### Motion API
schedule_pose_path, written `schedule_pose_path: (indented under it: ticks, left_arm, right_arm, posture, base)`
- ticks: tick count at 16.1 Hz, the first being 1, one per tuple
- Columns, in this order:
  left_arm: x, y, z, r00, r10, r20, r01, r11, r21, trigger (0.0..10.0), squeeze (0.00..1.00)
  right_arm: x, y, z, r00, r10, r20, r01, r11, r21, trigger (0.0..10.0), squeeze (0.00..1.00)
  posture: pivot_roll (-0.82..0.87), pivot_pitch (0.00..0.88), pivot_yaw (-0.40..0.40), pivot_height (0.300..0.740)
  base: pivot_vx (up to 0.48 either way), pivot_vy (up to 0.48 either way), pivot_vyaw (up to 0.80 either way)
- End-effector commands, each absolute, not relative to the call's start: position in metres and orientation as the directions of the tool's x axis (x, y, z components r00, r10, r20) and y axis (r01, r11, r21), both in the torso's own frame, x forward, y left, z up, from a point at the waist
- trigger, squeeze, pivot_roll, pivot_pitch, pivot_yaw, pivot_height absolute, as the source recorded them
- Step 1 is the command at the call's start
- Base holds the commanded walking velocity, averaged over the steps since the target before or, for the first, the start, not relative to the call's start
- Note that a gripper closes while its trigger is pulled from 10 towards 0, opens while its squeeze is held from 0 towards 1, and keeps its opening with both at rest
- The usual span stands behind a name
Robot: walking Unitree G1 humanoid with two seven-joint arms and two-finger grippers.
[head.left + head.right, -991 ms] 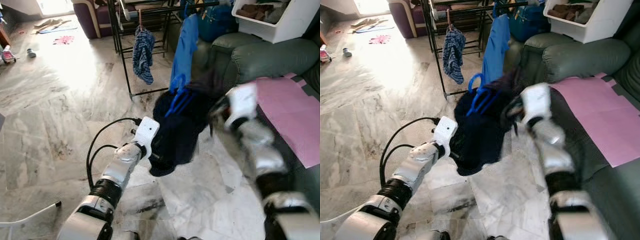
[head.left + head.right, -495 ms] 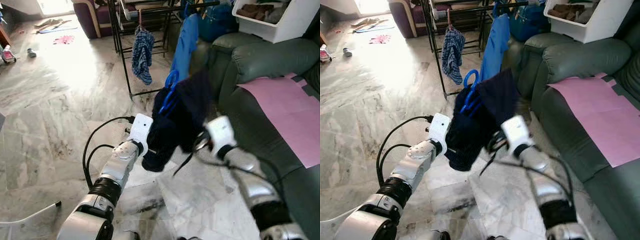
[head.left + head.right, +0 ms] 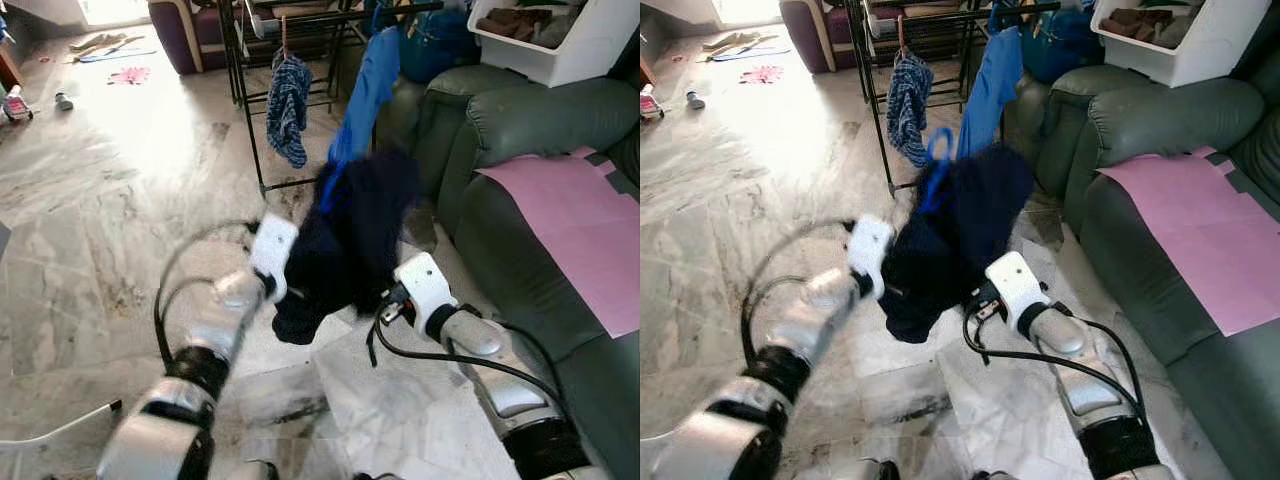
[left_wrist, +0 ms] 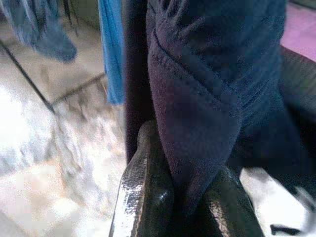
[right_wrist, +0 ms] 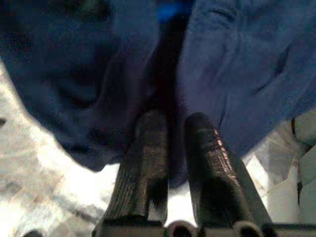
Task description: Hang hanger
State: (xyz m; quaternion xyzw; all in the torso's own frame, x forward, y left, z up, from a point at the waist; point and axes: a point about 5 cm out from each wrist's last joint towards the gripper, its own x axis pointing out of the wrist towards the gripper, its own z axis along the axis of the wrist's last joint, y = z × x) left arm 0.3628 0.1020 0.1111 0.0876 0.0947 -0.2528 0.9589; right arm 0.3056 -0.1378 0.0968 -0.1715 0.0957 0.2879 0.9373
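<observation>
A dark navy garment (image 3: 350, 235) on a blue hanger (image 3: 934, 160) hangs in the air between the two arms, in front of the black clothes rack (image 3: 250, 90), its hook just beside the blue shirt (image 3: 368, 85) that hangs from the rack. The left gripper (image 4: 182, 197) has its two fingers pinched on a fold of the garment. The right gripper (image 5: 170, 148) has its fingers nearly together with the dark cloth pressed between them, gripping the garment from the sofa side.

Compared with half a second ago, the right arm has drawn in closer under the garment, and a second ago it was out beside the green sofa (image 3: 520, 130), blurred. The garment is still at about the same height, and the hanger's hook now overlaps the lower edge of the blue shirt. The left arm is now blurred with motion, where it was sharp before.

A checked blue cloth (image 3: 289, 105) hangs on the rack farther from the sofa. A pink sheet (image 3: 575, 215) lies on the sofa seat, and a white bin (image 3: 560, 40) sits atop the sofa back.
</observation>
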Motion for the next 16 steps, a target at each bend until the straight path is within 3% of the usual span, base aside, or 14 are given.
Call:
schedule_pose_path:
  ticks: [1,3,5,6,8,9,11,16]
  left_arm:
    - [0.370,0.105,0.136,0.851,-0.506,-0.142,0.525,0.825,0.207,0.0,0.00]
    - [0.370,0.109,0.136,0.821,-0.546,-0.167,0.571,0.778,0.262,0.0,0.00]
    - [0.372,0.112,0.142,0.807,-0.570,-0.151,0.589,0.764,0.264,0.0,0.00]
    - [0.369,0.107,0.148,0.740,-0.648,-0.178,0.662,0.657,0.360,0.0,0.00]
    - [0.368,0.105,0.149,0.709,-0.676,-0.203,0.692,0.610,0.387,0.0,0.00]
    - [0.364,0.109,0.148,0.645,-0.715,-0.270,0.742,0.501,0.446,0.0,0.00]
    - [0.362,0.119,0.141,0.608,-0.707,-0.362,0.761,0.388,0.520,0.0,0.00]
    - [0.360,0.134,0.139,0.550,-0.705,-0.448,0.789,0.264,0.554,0.0,0.00]
  right_arm:
    - [0.304,-0.146,0.107,0.802,0.534,-0.266,-0.596,0.739,-0.313,10.0,1.00]
    - [0.299,-0.153,0.115,0.771,0.588,-0.243,-0.633,0.673,-0.383,10.0,1.00]
    - [0.284,-0.155,0.120,0.674,0.693,-0.256,-0.722,0.545,-0.426,10.0,1.00]
    - [0.281,-0.167,0.131,0.654,0.707,-0.268,-0.730,0.499,-0.466,10.0,1.00]
    - [0.279,-0.176,0.140,0.636,0.721,-0.275,-0.740,0.469,-0.483,10.0,1.00]
    - [0.282,-0.201,0.159,0.656,0.694,-0.297,-0.697,0.406,-0.590,10.0,1.00]
    - [0.286,-0.217,0.172,0.688,0.655,-0.312,-0.648,0.360,-0.671,10.0,1.00]
    - [0.291,-0.242,0.192,0.715,0.623,-0.315,-0.611,0.340,-0.715,10.0,1.00]
  posture:
    - [0.00,0.087,-0.022,0.740]
    - [-0.01,0.076,-0.015,0.740]
    - [-0.03,0.070,-0.013,0.740]
    - [-0.03,0.069,-0.012,0.740]
    - [-0.03,0.066,-0.005,0.740]
    - [-0.04,0.063,0.001,0.740]
    - [-0.04,0.056,0.008,0.740]
    - [-0.04,0.063,0.017,0.740]
  base:
    - [0.000,0.000,0.00]
    - [0.000,0.000,0.00]
    - [0.000,0.000,0.00]
    - [0.000,0.000,0.00]
    - [0.000,0.000,0.00]
    - [0.000,0.000,0.00]
    - [0.000,0.000,0.00]
    - [0.000,0.000,0.00]
